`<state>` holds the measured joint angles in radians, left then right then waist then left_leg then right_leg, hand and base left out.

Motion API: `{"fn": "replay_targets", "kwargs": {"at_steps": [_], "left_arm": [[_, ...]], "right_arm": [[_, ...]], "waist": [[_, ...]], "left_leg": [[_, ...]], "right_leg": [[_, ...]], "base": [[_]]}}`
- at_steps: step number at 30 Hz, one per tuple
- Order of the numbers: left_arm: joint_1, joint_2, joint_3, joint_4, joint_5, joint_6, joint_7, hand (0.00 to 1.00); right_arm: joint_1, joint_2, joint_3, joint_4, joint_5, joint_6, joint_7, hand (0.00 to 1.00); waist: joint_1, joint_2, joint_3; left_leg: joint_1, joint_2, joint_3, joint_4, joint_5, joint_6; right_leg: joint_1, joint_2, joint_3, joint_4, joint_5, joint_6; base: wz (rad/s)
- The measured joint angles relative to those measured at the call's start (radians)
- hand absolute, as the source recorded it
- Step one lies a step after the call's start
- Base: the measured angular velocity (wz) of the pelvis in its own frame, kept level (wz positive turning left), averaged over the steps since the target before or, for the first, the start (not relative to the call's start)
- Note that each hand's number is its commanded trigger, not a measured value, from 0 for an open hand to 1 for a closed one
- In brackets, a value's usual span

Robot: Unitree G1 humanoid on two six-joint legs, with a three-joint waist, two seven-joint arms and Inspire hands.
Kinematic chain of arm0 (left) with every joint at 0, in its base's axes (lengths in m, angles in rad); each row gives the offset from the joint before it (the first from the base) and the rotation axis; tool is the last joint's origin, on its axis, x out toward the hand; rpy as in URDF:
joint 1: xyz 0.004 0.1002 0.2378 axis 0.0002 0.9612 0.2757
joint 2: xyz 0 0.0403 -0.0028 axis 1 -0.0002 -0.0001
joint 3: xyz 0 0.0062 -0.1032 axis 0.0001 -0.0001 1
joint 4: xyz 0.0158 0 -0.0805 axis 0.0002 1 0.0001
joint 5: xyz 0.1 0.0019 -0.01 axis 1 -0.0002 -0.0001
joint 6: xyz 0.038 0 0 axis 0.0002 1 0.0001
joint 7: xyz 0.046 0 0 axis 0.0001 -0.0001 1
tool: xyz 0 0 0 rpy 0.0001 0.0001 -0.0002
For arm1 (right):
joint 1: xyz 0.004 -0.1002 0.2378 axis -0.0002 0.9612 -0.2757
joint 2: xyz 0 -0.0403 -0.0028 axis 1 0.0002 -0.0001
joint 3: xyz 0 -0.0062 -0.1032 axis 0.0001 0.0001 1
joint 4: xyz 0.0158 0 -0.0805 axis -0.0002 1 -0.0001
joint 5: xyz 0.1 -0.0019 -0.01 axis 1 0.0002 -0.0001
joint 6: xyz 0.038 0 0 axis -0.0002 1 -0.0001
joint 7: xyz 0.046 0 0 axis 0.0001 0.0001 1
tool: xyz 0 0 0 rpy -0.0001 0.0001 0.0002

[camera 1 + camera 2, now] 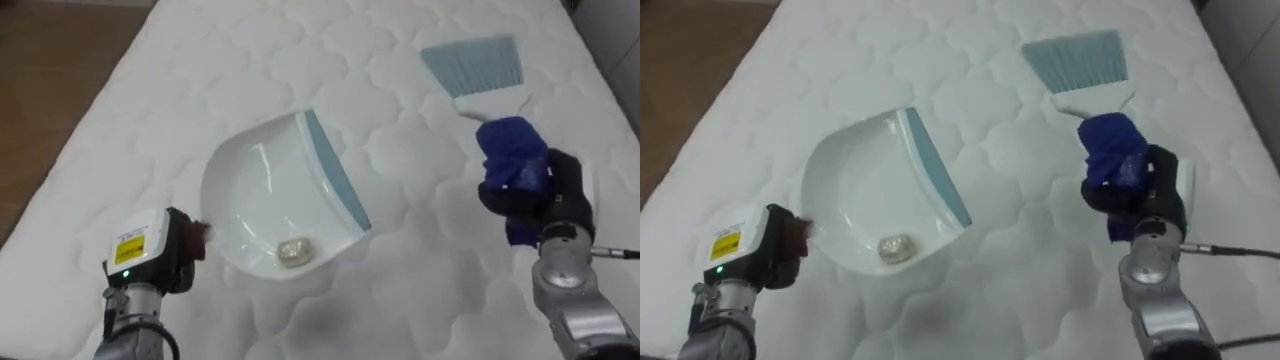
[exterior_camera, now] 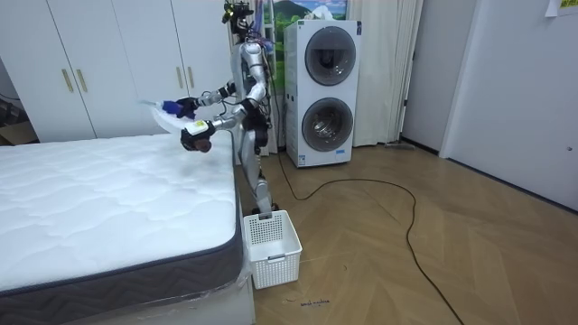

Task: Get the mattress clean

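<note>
Right hand (image 1: 545,195) round brush (image 1: 475,62), left hand (image 1: 165,250) round dustpan (image 1: 265,185)

Both eye views look steeply down from the robot's head, close above the bed (image 1: 330,60); the left hand (image 1: 178,255) enters lower left, the right hand (image 1: 555,195) lower right, the dustpan (image 1: 260,190) between them, the brush (image 1: 475,65) beyond the right hand; the room view stands well off, level, facing the robot; all three share the bed top under the hands.
</note>
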<state>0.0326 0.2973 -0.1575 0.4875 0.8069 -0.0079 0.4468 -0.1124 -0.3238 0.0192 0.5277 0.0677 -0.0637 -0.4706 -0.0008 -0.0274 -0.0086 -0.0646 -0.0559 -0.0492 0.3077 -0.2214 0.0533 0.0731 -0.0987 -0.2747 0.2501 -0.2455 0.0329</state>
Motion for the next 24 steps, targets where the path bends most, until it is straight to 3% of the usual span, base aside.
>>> {"fn": "replay_targets", "kwargs": {"at_steps": [2,5,10,13,16,18,20,21,22,23,24], "left_arm": [[0.000,0.001,0.005,0.000,-0.022,0.000,-0.004,1.00],[0.004,0.000,0.035,-0.002,-0.037,-0.003,-0.008,1.00],[0.076,0.000,0.108,-0.097,-0.042,-0.004,-0.014,1.00],[0.074,0.000,0.115,-0.106,-0.041,-0.015,-0.014,1.00],[0.081,-0.013,0.116,-0.106,-0.040,-0.016,-0.014,1.00],[0.080,-0.015,0.116,-0.108,-0.041,-0.018,-0.014,1.00],[0.080,-0.024,0.116,-0.110,-0.042,-0.019,-0.021,1.00],[0.080,-0.036,0.116,-0.111,-0.046,-0.019,-0.021,1.00],[0.080,-0.040,0.119,-0.112,-0.050,-0.020,-0.021,1.00],[0.080,-0.052,0.137,-0.112,-0.052,-0.020,-0.022,1.00],[0.077,-0.074,0.151,-0.112,-0.051,-0.018,-0.029,1.00]], "right_arm": [[0.000,-0.001,-0.017,-0.001,-0.001,0.000,0.000,0.00],[0.000,0.000,-0.041,-0.023,-0.001,0.000,-0.001,0.00],[0.022,0.000,-0.059,-0.108,-0.001,-0.007,-0.015,0.00],[0.023,0.000,-0.059,-0.118,0.001,-0.012,-0.016,0.00],[0.023,0.000,-0.059,-0.118,0.005,-0.014,-0.020,0.00],[0.023,0.000,-0.059,-0.118,0.003,-0.023,-0.027,0.00],[0.026,0.000,-0.062,-0.106,0.003,-0.027,-0.043,0.00],[0.032,0.000,-0.066,-0.104,0.004,-0.031,-0.047,0.00],[0.033,0.002,-0.067,-0.104,0.004,-0.038,-0.048,0.00],[0.031,0.003,-0.067,-0.113,0.001,-0.057,-0.052,0.00],[0.039,-0.009,-0.068,-0.117,-0.007,-0.070,-0.076,0.00]], "waist": [[-0.009,0.000,0.0000],[0.006,-0.002,0.0009],[0.017,-0.016,0.0026],[0.040,-0.028,0.0088],[0.086,-0.039,0.0113],[0.093,-0.042,0.0115],[0.091,-0.039,0.0123],[0.106,-0.032,0.0182],[0.120,-0.031,0.0194],[0.120,-0.036,0.0172],[0.084,-0.027,0.0179]], "left_leg": [[0.007,-0.013,-0.037,-0.003,0.006,0.000],[0.002,-0.023,-0.071,-0.002,0.010,-0.005],[-0.011,-0.029,-0.123,-0.007,0.019,-0.017],[-0.022,-0.036,-0.177,-0.008,0.029,-0.029],[-0.025,-0.033,-0.212,-0.006,0.034,-0.038],[-0.044,-0.036,-0.227,0.001,0.039,-0.045],[-0.066,-0.035,-0.237,0.012,0.050,-0.051],[-0.069,-0.026,-0.307,0.021,0.058,-0.055],[-0.077,-0.027,-0.357,0.023,0.062,-0.062],[-0.110,-0.044,-0.426,0.024,0.076,-0.086],[-0.143,-0.048,-0.389,-0.001,0.095,-0.094]], "right_leg": [[0.025,0.003,0.021,-0.016,0.000,0.000],[0.034,0.011,0.037,-0.017,0.000,0.000],[0.052,0.019,0.014,-0.050,0.000,0.000],[0.055,0.026,-0.028,-0.046,0.000,0.000],[0.056,0.037,-0.050,-0.045,0.000,0.000],[0.064,0.044,-0.085,-0.046,0.000,-0.001],[0.051,0.049,-0.148,-0.003,-0.001,-0.003],[0.011,0.057,-0.117,0.039,-0.019,-0.024],[-0.007,0.080,-0.058,0.015,-0.024,-0.043],[-0.027,0.122,0.035,-0.090,0.003,-0.073],[-0.036,0.117,-0.022,-0.097,0.053,-0.116]], "base": [[0.70],[0.41],[0.34],[0.44],[0.31],[0.67],[0.86],[0.46],[0.20],[0.68],[1.09]]}}
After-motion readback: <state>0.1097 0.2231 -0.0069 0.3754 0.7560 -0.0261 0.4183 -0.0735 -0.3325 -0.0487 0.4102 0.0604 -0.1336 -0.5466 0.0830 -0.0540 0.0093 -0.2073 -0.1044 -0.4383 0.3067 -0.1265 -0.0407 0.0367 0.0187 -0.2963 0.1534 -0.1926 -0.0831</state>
